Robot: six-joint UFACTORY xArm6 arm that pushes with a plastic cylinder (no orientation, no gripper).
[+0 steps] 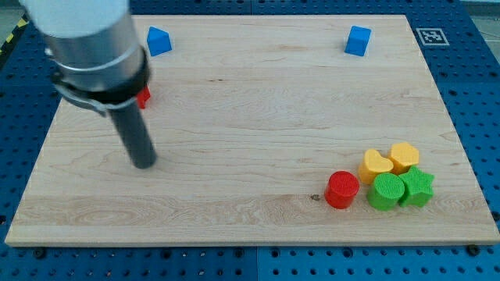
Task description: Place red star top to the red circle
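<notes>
The red circle [342, 190] lies near the view's bottom right, at the left of a cluster of blocks. A red block [144, 96], mostly hidden behind the arm at the view's upper left, shows only a small edge; its shape cannot be made out. My tip [144, 164] rests on the board at the left, just below that red block and far left of the red circle.
Beside the red circle lie a green circle [386, 191], a green star [417, 186], a yellow heart [376, 164] and a yellow block [405, 156]. A blue block [158, 40] sits at the top left and a blue cube [358, 40] at the top right.
</notes>
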